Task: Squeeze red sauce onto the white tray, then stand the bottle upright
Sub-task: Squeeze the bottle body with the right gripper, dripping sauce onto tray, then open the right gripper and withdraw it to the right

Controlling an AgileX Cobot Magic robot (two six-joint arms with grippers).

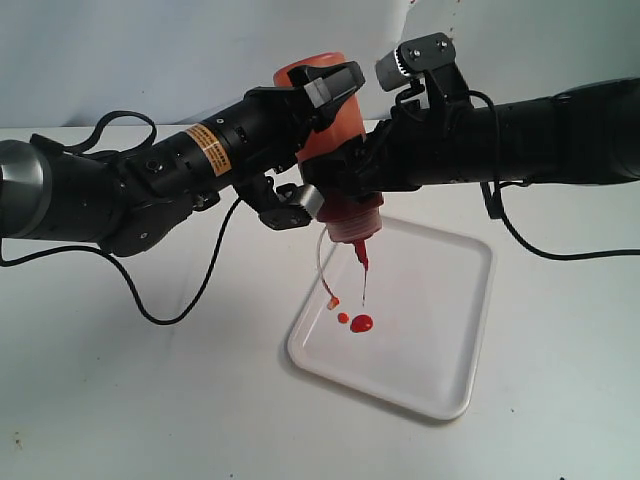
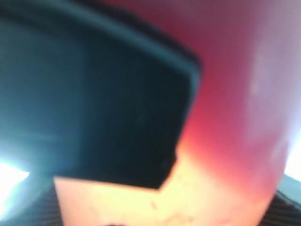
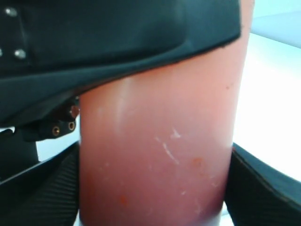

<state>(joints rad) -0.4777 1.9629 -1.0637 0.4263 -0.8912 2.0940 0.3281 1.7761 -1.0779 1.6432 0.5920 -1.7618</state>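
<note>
The bottle (image 1: 335,130) hangs upside down above the white tray (image 1: 440,320), nozzle pointing down. A thin strand of red sauce (image 1: 361,323) runs from the nozzle to small red blobs on the tray's near-left part. The cap dangles on its tether (image 1: 322,272) beside the nozzle. My left gripper (image 1: 312,140) is shut on the bottle's body from the left, and my right gripper (image 1: 360,165) is shut on it from the right. In the left wrist view the bottle (image 2: 225,141) fills the picture, blurred. Its wall (image 3: 160,155) sits between my fingers (image 3: 47,188) in the right wrist view.
Both black arms cross above the white table (image 1: 120,400), meeting over the tray's far-left corner. A black cable (image 1: 180,300) loops across the table on the left, another cable (image 1: 530,245) hangs behind the tray on the right.
</note>
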